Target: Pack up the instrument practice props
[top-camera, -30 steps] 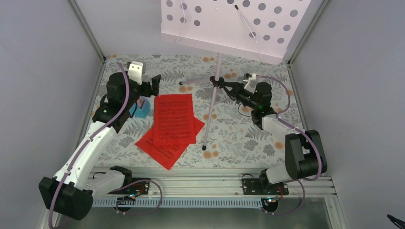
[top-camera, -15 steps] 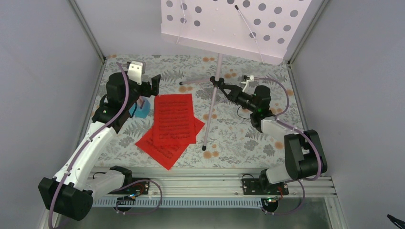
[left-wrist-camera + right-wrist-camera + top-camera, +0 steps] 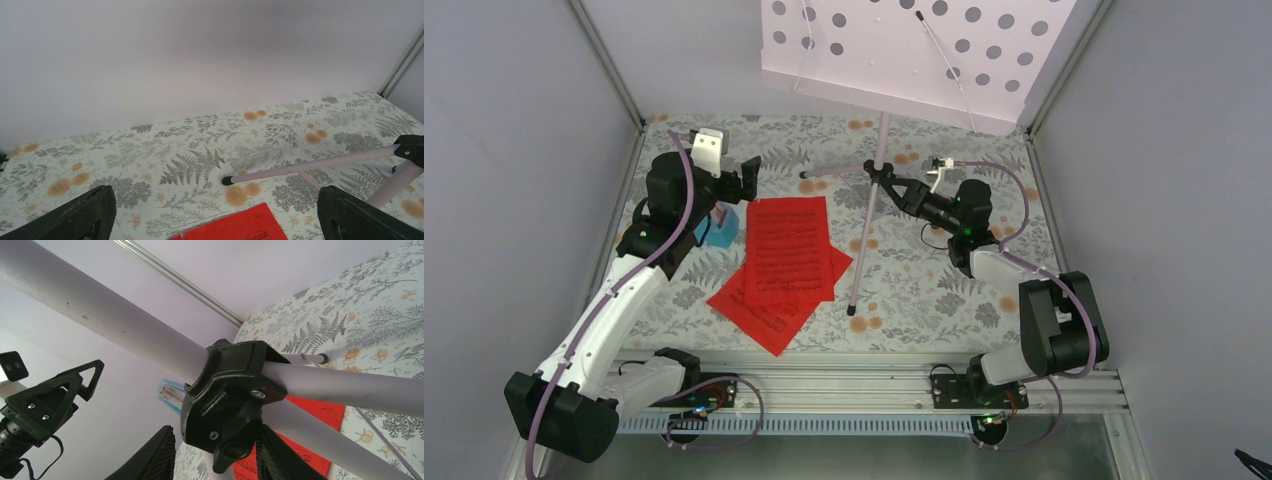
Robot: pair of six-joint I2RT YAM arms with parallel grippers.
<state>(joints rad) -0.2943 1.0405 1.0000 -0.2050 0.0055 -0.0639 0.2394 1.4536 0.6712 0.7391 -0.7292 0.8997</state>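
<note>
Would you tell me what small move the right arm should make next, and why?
Probably close the right gripper on the black hub: its fingers straddle that joint, and the music stand is upright with legs spread, so folding starts there.

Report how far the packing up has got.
Nothing looks packed yet. In hand: the right gripper straddles the black hub of the music stand, jaws apart. Left to do: fold the stand, gather the red sheet music, collect the blue metronome near the open left gripper.

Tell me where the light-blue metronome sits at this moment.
In the top view, the metronome is on the left side of the table, partly hidden under the left arm, just left of the red sheet-music pages.
</note>
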